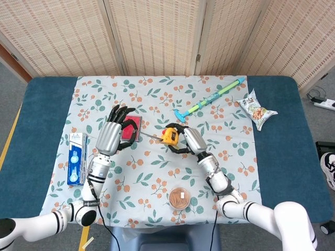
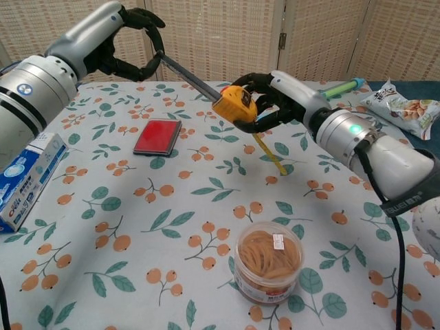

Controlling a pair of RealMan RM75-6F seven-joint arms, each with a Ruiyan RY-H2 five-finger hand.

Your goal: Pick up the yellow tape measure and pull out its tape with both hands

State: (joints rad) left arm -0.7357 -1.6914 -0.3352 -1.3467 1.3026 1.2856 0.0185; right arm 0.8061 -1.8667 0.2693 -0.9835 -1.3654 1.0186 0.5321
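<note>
the right hand grips the yellow plastic tape measure at frame centre; the left hand, upper left, pinches its drawn-out metal tape.

Head view high, straight down; chest view low, close, sharing floral tablecloth

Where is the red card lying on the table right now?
In the chest view the red card lies flat on the floral tablecloth, left of centre, below the left robot hand and right of the blue box.
</note>
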